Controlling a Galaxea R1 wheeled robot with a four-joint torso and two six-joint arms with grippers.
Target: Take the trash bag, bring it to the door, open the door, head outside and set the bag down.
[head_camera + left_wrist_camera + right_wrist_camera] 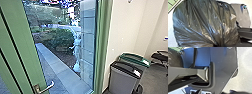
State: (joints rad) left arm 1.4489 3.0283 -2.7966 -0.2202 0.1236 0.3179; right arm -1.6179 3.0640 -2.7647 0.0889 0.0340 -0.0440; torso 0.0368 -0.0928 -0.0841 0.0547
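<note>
trash bag [205, 23] bunched right at the left gripper [218, 45], which is clamped on its gathered plastic. green door [23, 47] at left, gray bin [122, 80] at right.

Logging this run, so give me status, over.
Left gripper clamped on gathered trash bag. Green door ahead, handle in view; open or shut, can't tell. Bins off to the right.

The trash bag [204, 23] is glossy plastic — the door handle [49, 87], smooth metal.
</note>
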